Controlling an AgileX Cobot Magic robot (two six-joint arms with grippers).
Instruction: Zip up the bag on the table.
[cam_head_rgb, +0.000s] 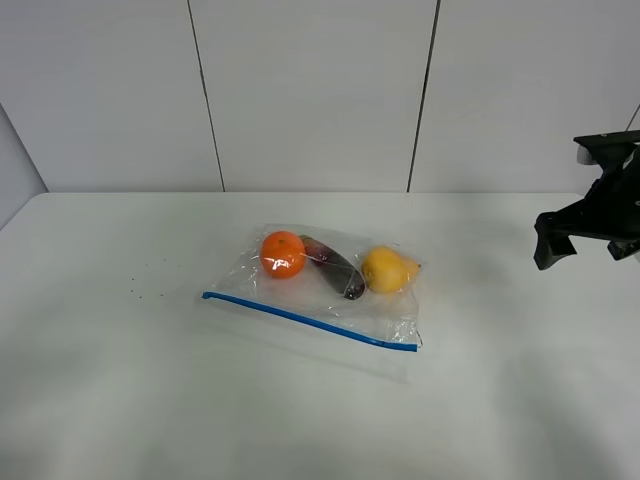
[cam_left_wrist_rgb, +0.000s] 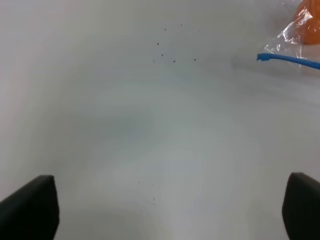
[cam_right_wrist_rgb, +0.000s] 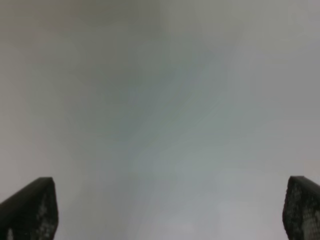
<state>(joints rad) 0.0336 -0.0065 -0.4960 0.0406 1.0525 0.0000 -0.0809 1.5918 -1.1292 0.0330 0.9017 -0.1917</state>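
The clear plastic bag (cam_head_rgb: 330, 295) lies flat mid-table (cam_head_rgb: 120, 390), with its blue zipper strip (cam_head_rgb: 310, 322) along the near edge. Inside are an orange (cam_head_rgb: 283, 253), a dark purple eggplant (cam_head_rgb: 336, 269) and a yellow fruit (cam_head_rgb: 388, 269). My right gripper (cam_head_rgb: 585, 250) hovers open and empty at the far right, well away from the bag; its wrist view (cam_right_wrist_rgb: 170, 210) shows only blurred white surface. My left gripper (cam_left_wrist_rgb: 170, 210) is open and empty over bare table; the zipper's left end (cam_left_wrist_rgb: 287, 59) and the orange (cam_left_wrist_rgb: 310, 25) show at that view's edge. The left arm is out of the exterior view.
A few tiny dark specks (cam_head_rgb: 135, 290) mark the table left of the bag; they also show in the left wrist view (cam_left_wrist_rgb: 172, 52). A grey panelled wall (cam_head_rgb: 310, 90) stands behind the table's far edge.
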